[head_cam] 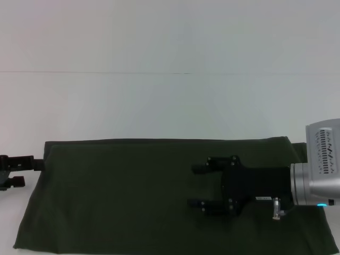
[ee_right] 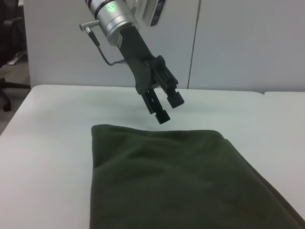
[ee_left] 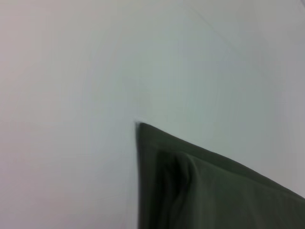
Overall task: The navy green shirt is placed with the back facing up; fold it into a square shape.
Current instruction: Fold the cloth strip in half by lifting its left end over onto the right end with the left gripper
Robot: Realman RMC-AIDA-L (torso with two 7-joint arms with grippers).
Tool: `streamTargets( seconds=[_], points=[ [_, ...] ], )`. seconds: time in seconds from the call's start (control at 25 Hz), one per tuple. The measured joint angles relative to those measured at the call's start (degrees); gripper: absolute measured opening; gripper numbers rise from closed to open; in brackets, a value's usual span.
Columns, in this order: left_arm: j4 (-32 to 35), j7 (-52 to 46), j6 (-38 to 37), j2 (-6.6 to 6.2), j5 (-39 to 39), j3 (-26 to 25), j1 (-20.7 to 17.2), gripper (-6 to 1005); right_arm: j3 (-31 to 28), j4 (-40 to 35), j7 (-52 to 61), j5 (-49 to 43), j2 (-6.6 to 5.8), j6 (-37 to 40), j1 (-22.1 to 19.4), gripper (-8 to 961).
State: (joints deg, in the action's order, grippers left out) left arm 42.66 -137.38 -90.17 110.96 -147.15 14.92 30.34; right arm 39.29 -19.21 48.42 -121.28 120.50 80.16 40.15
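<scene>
— Hovering our right gripper (head_cam: 197,186) over the navy green shirt (head_cam: 117,196), fingers spread, holding nothing.
— Shirt's folded across the table (head_cam: 159,101); our left gripper (ee_right: 167,107) waits open at nine o'clock.

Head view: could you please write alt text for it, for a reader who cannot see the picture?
A dark olive-green shirt, folded into a long band, lies plain side up across a white table. The right gripper is over its right part with fingers open; the left gripper is at the shirt's left edge.
</scene>
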Motion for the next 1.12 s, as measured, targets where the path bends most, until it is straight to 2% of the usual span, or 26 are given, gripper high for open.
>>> streamTargets(
  seconds=[0.72,1.12],
  points=[
    [-1.9,-0.2,5.0,0.59,-1.2,1.5,-0.5,868,0.0,0.2,0.3,0.0,-0.01,-0.4,-0.2,748],
    [-3.0,-0.3,5.2,0.72,-1.4,2.4,-0.1,868,-0.1,0.8,0.2,0.0,-0.01,-1.2,-0.2,749]
  ],
)
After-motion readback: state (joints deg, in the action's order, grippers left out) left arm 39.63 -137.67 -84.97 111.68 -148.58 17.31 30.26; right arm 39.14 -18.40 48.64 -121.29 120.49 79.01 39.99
